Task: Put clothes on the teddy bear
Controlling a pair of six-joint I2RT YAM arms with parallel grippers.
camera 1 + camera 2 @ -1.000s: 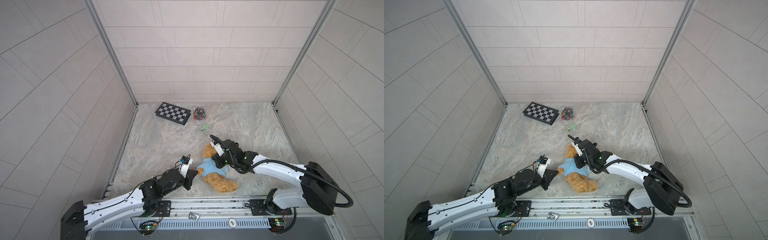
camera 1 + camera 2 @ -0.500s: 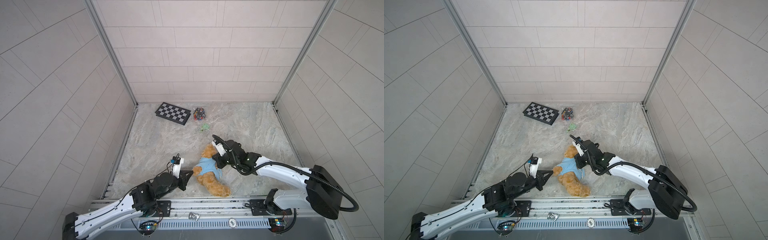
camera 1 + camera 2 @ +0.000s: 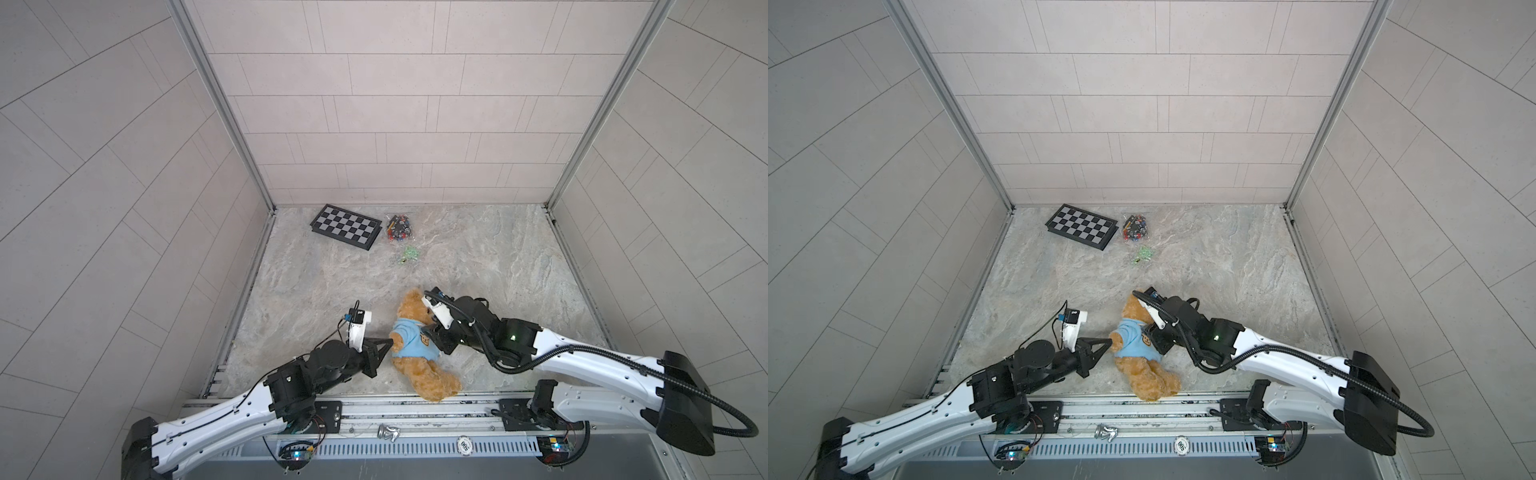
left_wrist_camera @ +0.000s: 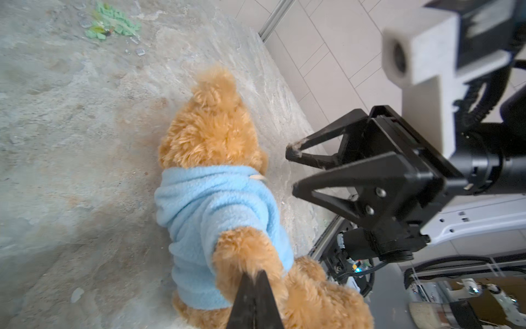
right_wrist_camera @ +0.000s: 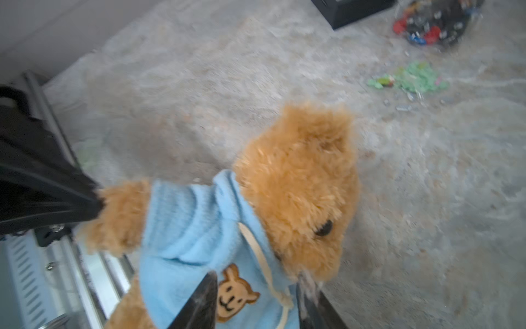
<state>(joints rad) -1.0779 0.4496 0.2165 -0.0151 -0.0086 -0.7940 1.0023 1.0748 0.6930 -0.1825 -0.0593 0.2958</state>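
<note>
Teddy bear [image 3: 422, 372] beside front rail [image 3: 374, 405]

L arm [image 3: 216, 419], R arm [image 3: 602, 365]: white shells, blk joints, ext. blk cables. R gripper [image 4: 293, 169]: blk triangular fingers [image 4: 355, 182] w/ silver screws [image 4: 381, 192]. Wrist cam [image 4: 412, 48]: white.

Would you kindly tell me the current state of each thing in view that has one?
teddy bear: lying on the table, dressed, one arm pinched.
blue hoodie: on the bear, hood down off the head.
left gripper: shut on the bear's arm.
right gripper: open, holding nothing, beside the bear's chest.
chessboard: lying flat, squares up.
</note>
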